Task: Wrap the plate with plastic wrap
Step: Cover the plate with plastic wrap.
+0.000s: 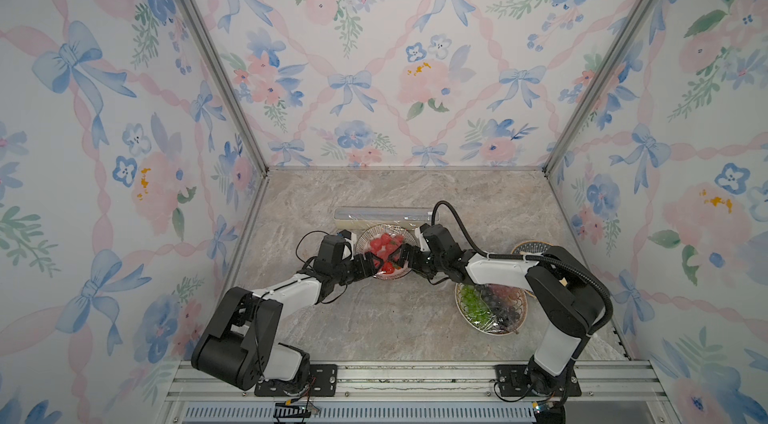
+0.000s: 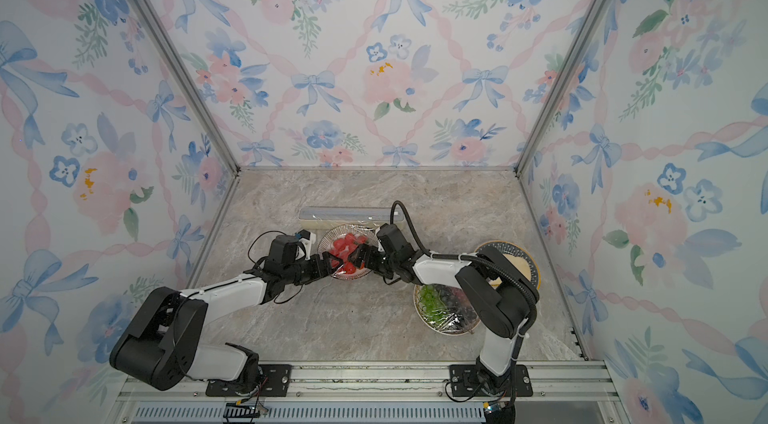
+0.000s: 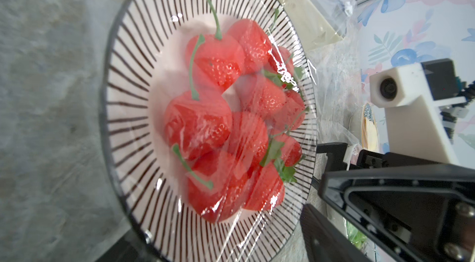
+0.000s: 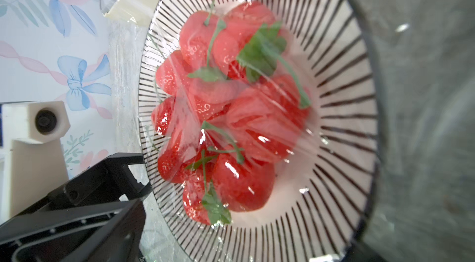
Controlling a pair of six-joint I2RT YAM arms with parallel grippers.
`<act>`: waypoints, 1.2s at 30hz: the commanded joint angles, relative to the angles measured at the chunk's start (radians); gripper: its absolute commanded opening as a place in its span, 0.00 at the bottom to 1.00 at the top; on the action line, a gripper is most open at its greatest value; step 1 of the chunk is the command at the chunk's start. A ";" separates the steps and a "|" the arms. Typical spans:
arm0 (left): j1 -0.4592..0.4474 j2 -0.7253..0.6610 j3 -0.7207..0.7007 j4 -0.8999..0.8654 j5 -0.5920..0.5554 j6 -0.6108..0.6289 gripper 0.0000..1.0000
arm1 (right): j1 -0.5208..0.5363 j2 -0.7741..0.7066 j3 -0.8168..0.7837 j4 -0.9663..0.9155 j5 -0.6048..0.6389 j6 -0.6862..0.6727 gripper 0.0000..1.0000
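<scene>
Plate (image 3: 128, 109): under plastic wrap (image 4: 259, 119), flanked on both sides.
Left end effector (image 1: 372, 270): wide, at left rim.
Right end effector (image 1: 402, 257): wide, at right rim; we judge both equally near.

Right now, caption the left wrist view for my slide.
Striped plate of strawberries under plastic wrap, seen from the left wrist.

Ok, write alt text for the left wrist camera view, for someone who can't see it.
A round white plate with black radial stripes, piled with red strawberries, lies under clear crinkly plastic wrap on a grey marbled tabletop. A long cream box lies near its rim.
</scene>
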 commanded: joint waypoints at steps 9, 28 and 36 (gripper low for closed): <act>0.097 -0.012 0.014 -0.030 -0.035 0.146 0.88 | -0.081 -0.050 0.048 -0.270 0.028 -0.185 0.97; 0.018 -0.015 0.063 -0.033 0.082 0.115 0.87 | 0.005 -0.031 0.146 -0.259 -0.032 -0.165 0.97; 0.022 -0.033 -0.011 -0.051 0.006 0.128 0.87 | 0.033 -0.034 0.105 -0.264 -0.002 -0.148 0.97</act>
